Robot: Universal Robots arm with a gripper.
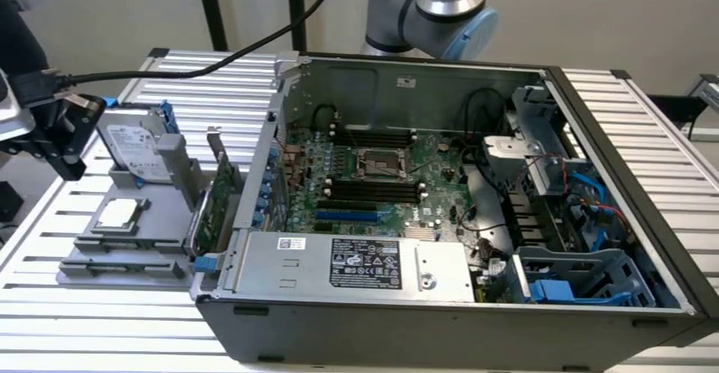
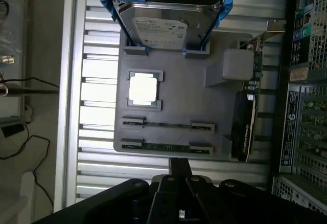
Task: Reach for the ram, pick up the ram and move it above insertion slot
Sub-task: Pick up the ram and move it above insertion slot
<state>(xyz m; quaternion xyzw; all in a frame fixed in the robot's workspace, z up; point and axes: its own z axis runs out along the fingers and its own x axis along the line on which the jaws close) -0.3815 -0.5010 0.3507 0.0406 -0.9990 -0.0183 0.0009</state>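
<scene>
Above tray (image 2: 179, 96), near ram (image 2: 166, 147) standing on edge. Gripper closed. Probably light, stiff, fragile; pinch flat faces mid-length.

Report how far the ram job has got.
Done: nothing yet. The ram sits in its holder on the tray, untouched. In hand: the reach, with the gripper hanging near the tray's edge, apart from the ram. Left: the grasp, the lift and the carry to above the motherboard slots.
</scene>
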